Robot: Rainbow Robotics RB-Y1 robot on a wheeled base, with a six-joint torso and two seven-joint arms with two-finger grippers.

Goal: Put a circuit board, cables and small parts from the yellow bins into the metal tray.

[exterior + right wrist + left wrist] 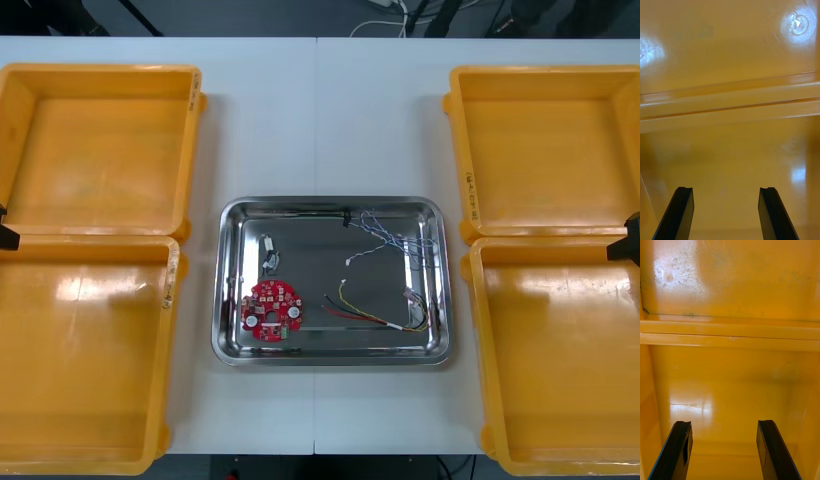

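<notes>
The white desk (320,120) carries four yellow bins: the far-left bin (100,150), the near-left bin (80,360), the far-right bin (545,150) and the near-right bin (560,370). All four show bare floors in the front view, so I judge nothing is left to fetch from them.

Between them, at the middle of the desk, sits the tray (320,255), which holds the whole load.

The left pincer (723,423) hangs at the desk's left edge, where the two left bins meet. Its wrist view shows it released, fingers well apart with nothing between them, over bare bin floor with the joined rims beyond. The right pincer (726,189) mirrors it at the right edge, likewise released and empty.

In the tray, the board (271,311) lies in the near-left corner. The blue-white cable (395,240) sprawls across the far-right part, with the red-yellow cable (370,312) on its near side, and a small black connector sits by the far wall. A metal part (269,255) lies just on the far side of the board.

With a board, two cables and a part in the tray and both pincers free, the task looks done. Whether more parts were wanted cannot be told.
</notes>
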